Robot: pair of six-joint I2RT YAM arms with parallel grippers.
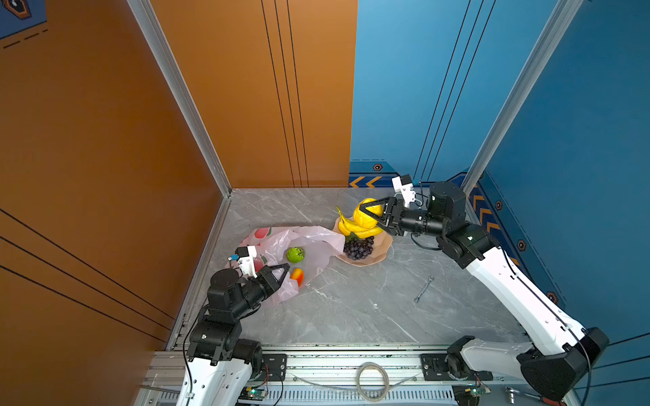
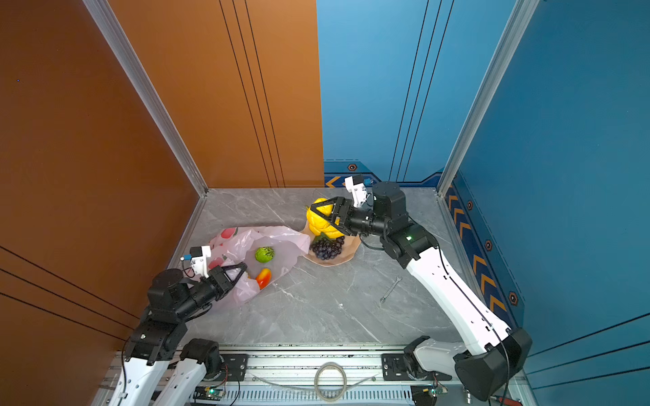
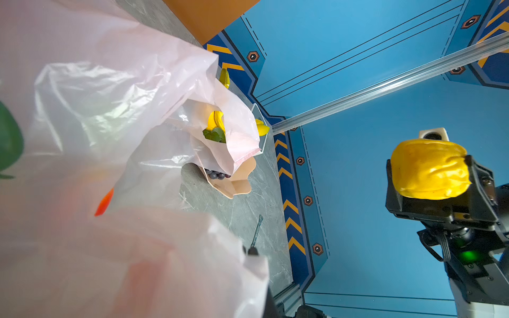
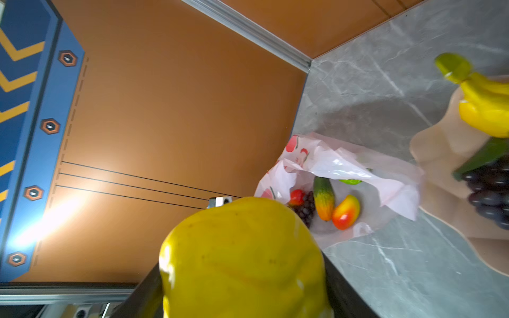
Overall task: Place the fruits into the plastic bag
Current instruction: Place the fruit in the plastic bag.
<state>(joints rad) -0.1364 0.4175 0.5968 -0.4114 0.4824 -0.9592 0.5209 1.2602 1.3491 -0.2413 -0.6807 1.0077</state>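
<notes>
The plastic bag (image 1: pixel 318 234) lies left of centre in both top views, its mouth open toward the right of the frame. Its right edge reaches the rim of the beige plate (image 1: pixel 384 246).

Contents seen through the mouth in the right wrist view:
- papaya (image 4: pixel 324 198)
- mango (image 4: pixel 346 212)
- red ball (image 4: pixel 297 197)
- small grape cluster (image 4: pixel 305 211)

The green bumpy fruit (image 1: pixel 295 254) shows through the film.

The bananas (image 1: pixel 346 225) and the large grape bunch (image 1: pixel 358 247) rest on the plate.

The left gripper (image 1: pixel 285 270), at the bag's lower left, has its jaws together, pinching the bag's film.

The right gripper (image 1: pixel 369 212) is clamped on a yellow fruit (image 3: pixel 429 168), raised over the plate's upper part.

A wrench (image 1: pixel 424 289) lies on the grey table (image 1: pixel 351 309), lower right of the plate.
</notes>
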